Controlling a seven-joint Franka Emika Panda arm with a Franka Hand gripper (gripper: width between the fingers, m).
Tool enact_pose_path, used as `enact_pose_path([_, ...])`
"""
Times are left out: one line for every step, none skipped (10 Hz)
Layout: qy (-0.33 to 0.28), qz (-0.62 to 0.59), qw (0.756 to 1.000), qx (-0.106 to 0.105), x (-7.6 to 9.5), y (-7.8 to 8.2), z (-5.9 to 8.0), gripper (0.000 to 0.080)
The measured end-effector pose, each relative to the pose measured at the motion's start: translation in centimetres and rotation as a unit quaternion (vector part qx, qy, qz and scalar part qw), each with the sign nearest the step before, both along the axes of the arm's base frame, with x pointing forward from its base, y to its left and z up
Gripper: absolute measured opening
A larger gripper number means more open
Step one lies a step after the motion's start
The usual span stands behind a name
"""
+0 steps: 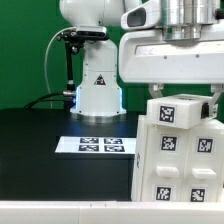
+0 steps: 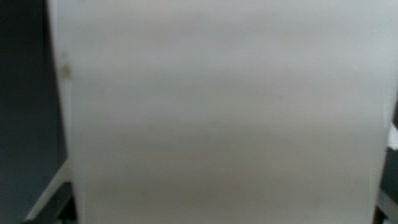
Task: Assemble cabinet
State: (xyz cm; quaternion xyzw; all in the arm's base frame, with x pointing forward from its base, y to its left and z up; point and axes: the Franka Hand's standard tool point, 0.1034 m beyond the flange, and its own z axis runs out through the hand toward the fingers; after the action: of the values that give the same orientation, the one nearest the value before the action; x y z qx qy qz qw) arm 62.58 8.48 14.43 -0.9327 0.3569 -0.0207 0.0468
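The cabinet is a large white box with several black-and-white tags, at the exterior view's lower right. My gripper comes down from above onto its top edge. One dark finger shows at the cabinet's upper right corner. In the wrist view a blurred white face of a block fills nearly the whole picture. It lies between the fingers of the gripper, and a pale finger shows at one side. The jaws appear closed on the white block on top of the cabinet.
The marker board lies flat on the black table in the middle. The white robot base with a triangle sticker stands behind it, before a green backdrop. The table's pale front edge runs along the bottom.
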Motion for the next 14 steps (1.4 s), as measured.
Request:
enact_pose_path([0.002, -0.031, 1.000, 0.005, 0.0, 0.1, 0.0, 0.0546])
enact_pose_path([0.003, -0.041, 0.999, 0.007, 0.0, 0.1, 0.0, 0.0546])
enact_pose_path([0.008, -0.092, 0.996, 0.016, 0.0, 0.2, 0.0, 0.0546])
enact_pose_path([0.019, -0.177, 0.983, 0.034, -0.2, 0.2, -0.1, 0.0546])
enact_pose_path([0.028, -0.264, 0.963, 0.051, -0.2, 0.2, -0.1, 0.0546])
enact_pose_path([0.030, -0.315, 0.946, 0.066, 0.0, 0.3, -0.1, 0.0545])
enact_pose_path([0.031, -0.332, 0.940, 0.074, 0.1, 0.3, -0.1, 0.0545])
enact_pose_path([0.031, -0.331, 0.940, 0.075, 0.1, 0.4, -0.1, 0.0545])
enact_pose_path([0.031, -0.327, 0.942, 0.075, 0.1, 0.4, -0.1, 0.0618])
enact_pose_path([0.031, -0.324, 0.943, 0.076, 0.1, 0.5, -0.1, 0.0618])
enact_pose_path([0.035, -0.303, 0.949, 0.073, -0.1, 0.4, 0.0, 0.0763])
enact_pose_path([0.042, -0.266, 0.961, 0.070, -0.3, 0.3, 0.9, 0.0788])
enact_pose_path([0.044, -0.227, 0.970, 0.070, -0.3, 0.3, 2.2, 0.0788])
enact_pose_path([0.049, -0.209, 0.974, 0.070, -0.4, 0.7, 3.0, 0.0797])
